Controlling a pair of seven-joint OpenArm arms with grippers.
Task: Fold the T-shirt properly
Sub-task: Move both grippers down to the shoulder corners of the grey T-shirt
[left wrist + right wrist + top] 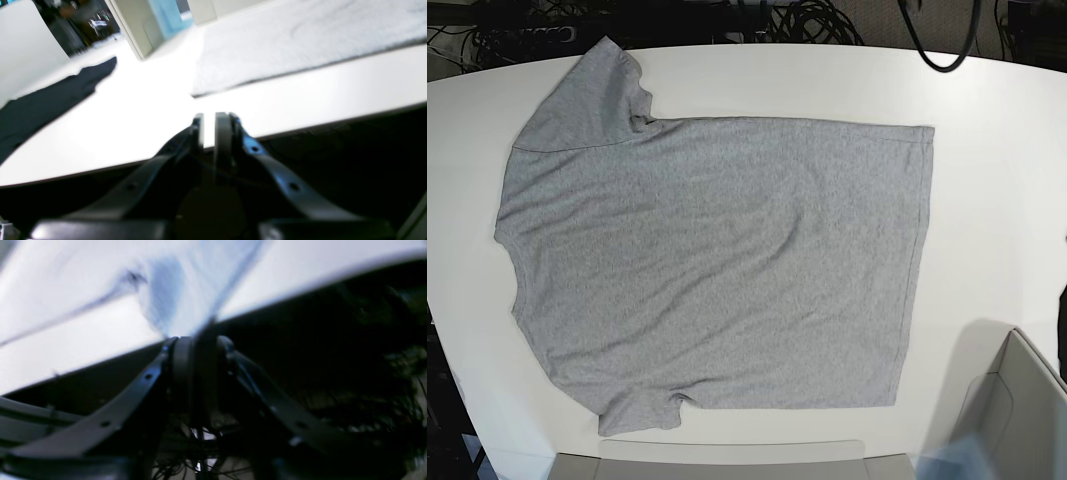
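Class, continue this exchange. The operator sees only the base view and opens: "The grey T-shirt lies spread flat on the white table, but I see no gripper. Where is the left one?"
Observer: The left wrist view shows the left gripper at the edge of the table, short of the T-shirt. Its jaws are slightly apart, with nothing between them.
Operator: And the right one?
Observer: The right gripper is at the table's edge too. That view is too blurred to tell open from shut.
Operator: Anything else on the table?
Observer: A dark cloth lies apart from the T-shirt.
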